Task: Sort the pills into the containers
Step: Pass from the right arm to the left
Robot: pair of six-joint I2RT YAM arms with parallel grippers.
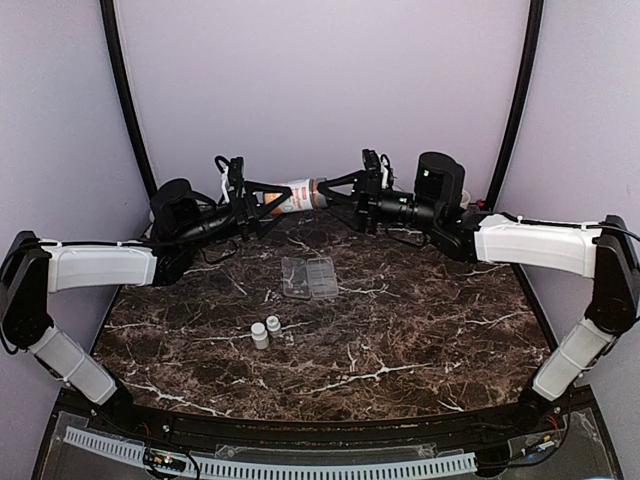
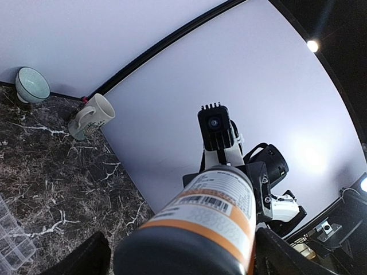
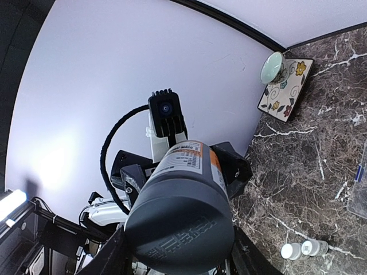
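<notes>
Both arms are up over the far side of the dark marble surface (image 1: 420, 340), with the orange bottle (image 1: 300, 194) lying sideways in the air between them. The right fingers (image 3: 112, 255) are clamped on its grey cap (image 3: 180, 223). The left fingers (image 2: 86, 260) stand wide on either side of the bottle's other end, and whether they actually press on it, I can't tell. Down on the surface, the clear pill box (image 1: 308, 277) lies flat near the middle, untouched and well apart from both arms. Two small white bottles (image 1: 266, 331) stand just beside each other, nearer the arm bases.
</notes>
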